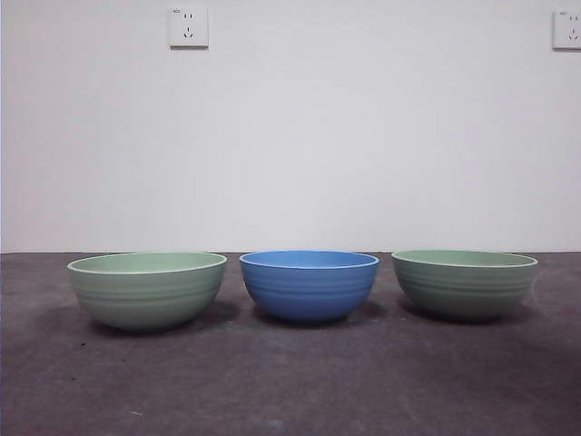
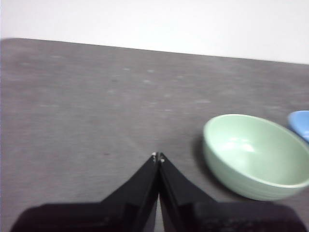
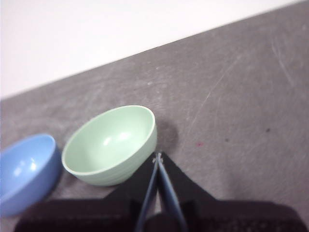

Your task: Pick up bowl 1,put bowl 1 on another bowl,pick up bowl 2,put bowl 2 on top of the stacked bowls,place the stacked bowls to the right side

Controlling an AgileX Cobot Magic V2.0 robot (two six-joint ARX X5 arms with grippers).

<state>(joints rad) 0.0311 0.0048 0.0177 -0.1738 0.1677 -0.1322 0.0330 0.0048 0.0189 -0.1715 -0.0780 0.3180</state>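
Note:
Three ribbed bowls stand in a row on the dark table, each apart from the others. The blue bowl [image 1: 309, 284] is in the middle, with one pale green bowl [image 1: 147, 288] on the left and a second pale green bowl [image 1: 464, 282] on the right. My left gripper [image 2: 158, 156] is shut and empty, hovering beside the left green bowl [image 2: 256, 154]; a sliver of the blue bowl [image 2: 300, 124] shows past it. Just off the rim of the right green bowl [image 3: 112, 144] hangs my right gripper [image 3: 157, 157], shut and empty, and the blue bowl [image 3: 26, 171] lies beyond. Neither arm shows in the front view.
A white wall with two sockets [image 1: 188, 26] rises behind the table [image 1: 290, 391]. Bare grey tabletop stretches outward from each green bowl in the wrist views.

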